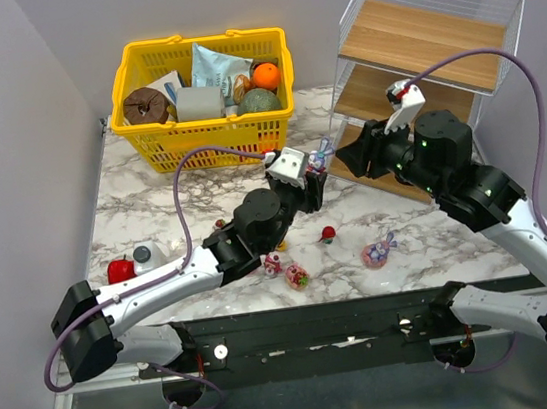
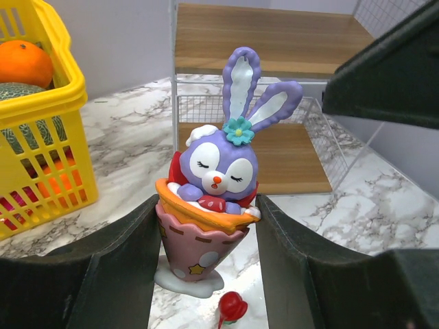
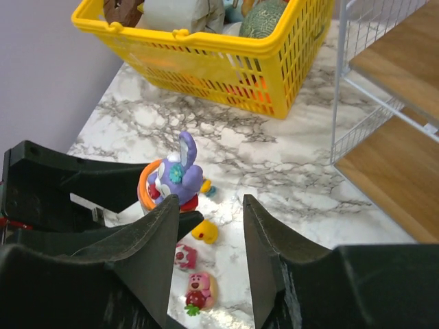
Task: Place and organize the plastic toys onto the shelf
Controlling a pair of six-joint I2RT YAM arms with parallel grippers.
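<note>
My left gripper (image 2: 207,209) is shut on a plastic toy, a purple bunny in a pink cone cup (image 2: 218,171), and holds it upright above the marble table. From above, the bunny (image 1: 320,157) hangs just in front of the shelf (image 1: 433,37), a white wire rack with wooden boards. My right gripper (image 3: 209,229) is open and empty, pointing at the bunny (image 3: 175,177) from the shelf side (image 1: 344,160). More toys lie on the table: a red cherry (image 1: 329,231), a yellow duck (image 3: 206,232), a pink cube (image 3: 184,257), a pink bear (image 3: 199,288) and a pink-purple figure (image 1: 379,251).
A yellow basket (image 1: 207,122) full of food items stands at the back left. A red pepper-like object (image 1: 119,270) and a white bottle with a grey cap (image 1: 147,254) sit by the table's left edge. The shelf's lowest board (image 2: 274,154) lies just behind the bunny.
</note>
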